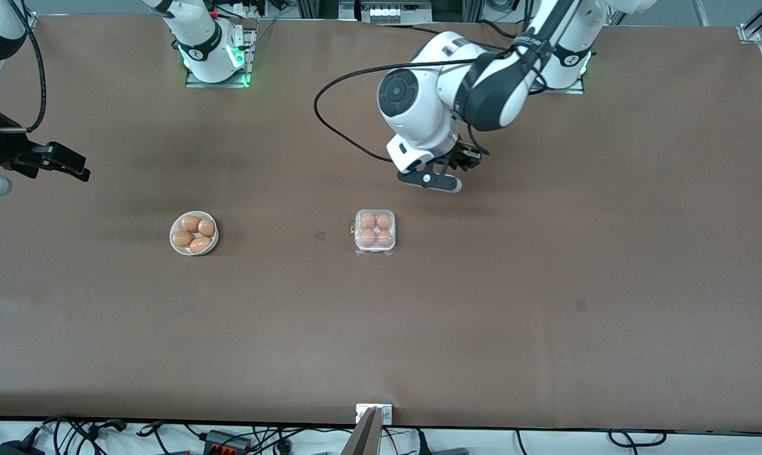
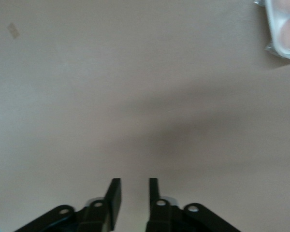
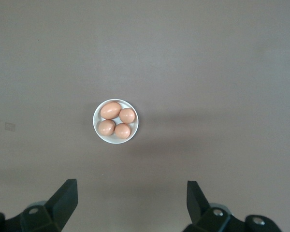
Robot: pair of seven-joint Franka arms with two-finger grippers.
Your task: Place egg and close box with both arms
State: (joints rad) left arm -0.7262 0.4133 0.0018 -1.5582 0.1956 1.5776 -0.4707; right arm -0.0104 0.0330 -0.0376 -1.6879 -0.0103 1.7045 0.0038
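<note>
The box [image 1: 374, 249] sits mid-table, its clear lid down over four orange-brown eggs [image 1: 368, 220]. My left gripper [image 1: 468, 159] hangs over bare table between the box and the left arm's base, empty, its fingers a narrow gap apart. In the left wrist view [image 2: 135, 181] only a corner of the box [image 2: 275, 38] shows. My right gripper [image 1: 81, 169] is open wide and empty, up over the right arm's end of the table. In the right wrist view [image 3: 132, 186] it looks down on a round white bowl [image 3: 135, 123] holding four more eggs [image 3: 110, 110].
The bowl [image 1: 174, 229] stands level with the box, toward the right arm's end. A black cable [image 1: 330, 126] loops off the left arm above the table. A metal bracket [image 1: 373, 414] sits at the table's edge nearest the front camera.
</note>
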